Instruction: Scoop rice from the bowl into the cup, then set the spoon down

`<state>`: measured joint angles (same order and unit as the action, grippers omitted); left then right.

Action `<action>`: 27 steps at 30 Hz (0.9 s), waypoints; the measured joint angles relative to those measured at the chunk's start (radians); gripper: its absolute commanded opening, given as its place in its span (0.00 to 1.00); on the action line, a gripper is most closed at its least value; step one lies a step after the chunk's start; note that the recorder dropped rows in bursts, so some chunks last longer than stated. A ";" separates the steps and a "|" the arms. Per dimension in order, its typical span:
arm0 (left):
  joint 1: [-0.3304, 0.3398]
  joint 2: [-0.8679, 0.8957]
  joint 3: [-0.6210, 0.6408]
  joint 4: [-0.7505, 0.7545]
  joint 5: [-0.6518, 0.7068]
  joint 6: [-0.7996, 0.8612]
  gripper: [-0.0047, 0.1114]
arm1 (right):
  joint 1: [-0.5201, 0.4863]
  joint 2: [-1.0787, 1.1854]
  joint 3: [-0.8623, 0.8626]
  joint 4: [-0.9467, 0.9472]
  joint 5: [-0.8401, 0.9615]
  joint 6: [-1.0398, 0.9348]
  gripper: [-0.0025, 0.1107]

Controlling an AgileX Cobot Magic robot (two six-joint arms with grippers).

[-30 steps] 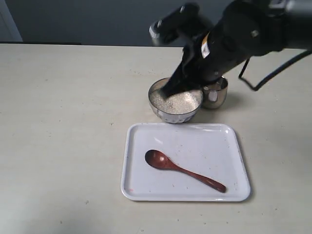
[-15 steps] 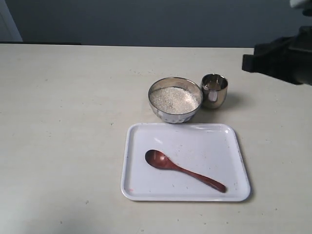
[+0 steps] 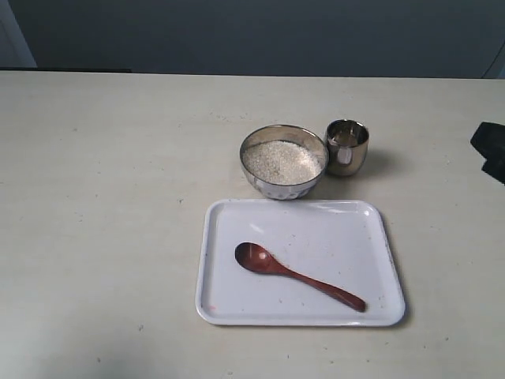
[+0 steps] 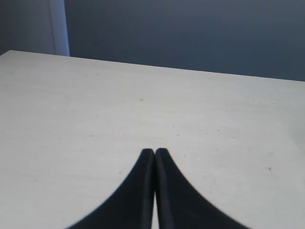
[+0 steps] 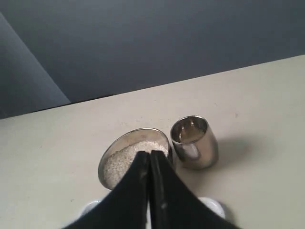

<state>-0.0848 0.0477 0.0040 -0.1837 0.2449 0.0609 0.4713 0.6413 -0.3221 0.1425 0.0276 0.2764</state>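
Note:
The steel bowl (image 3: 272, 188) holds white rice (image 3: 282, 160) and stands behind the white tray (image 3: 331, 237). The small steel cup (image 3: 346, 147) stands to its right, close beside it. On the tray the dark reddish wooden spoon (image 3: 296, 275) lies free, its oval end to the left. My right gripper (image 5: 149, 155) is shut and empty, raised on the tray's side of the bowl (image 5: 143, 130), rice (image 5: 119, 164) and cup (image 5: 194, 142). My left gripper (image 4: 155, 151) is shut with nothing in it, over bare table.
Only a dark piece of the right arm (image 3: 491, 150) shows at the exterior view's right edge. The cream table (image 3: 102, 197) stretches wide to the left of the tray. Two tray corners (image 5: 213, 206) peek out beside the right fingers.
The right arm, which was over the bowl, has pulled away to the right and almost left the exterior view. Spoon, bowl and cup have not moved.

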 measured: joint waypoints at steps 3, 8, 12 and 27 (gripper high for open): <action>0.000 0.000 0.000 0.000 0.000 0.000 0.04 | 0.000 -0.021 0.000 0.017 0.012 0.000 0.02; 0.000 0.000 0.000 0.000 0.000 0.000 0.04 | 0.000 -0.023 0.000 -0.087 0.028 -0.026 0.02; -0.001 0.000 0.000 0.000 0.000 0.000 0.04 | -0.023 -0.074 0.015 -0.192 0.083 -0.040 0.02; -0.001 0.000 0.000 0.000 0.000 0.000 0.04 | -0.508 -0.525 0.232 -0.064 0.177 -0.044 0.02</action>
<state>-0.0862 0.0477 0.0040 -0.1837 0.2449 0.0609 -0.0372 0.1165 -0.0901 0.0786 0.2048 0.2326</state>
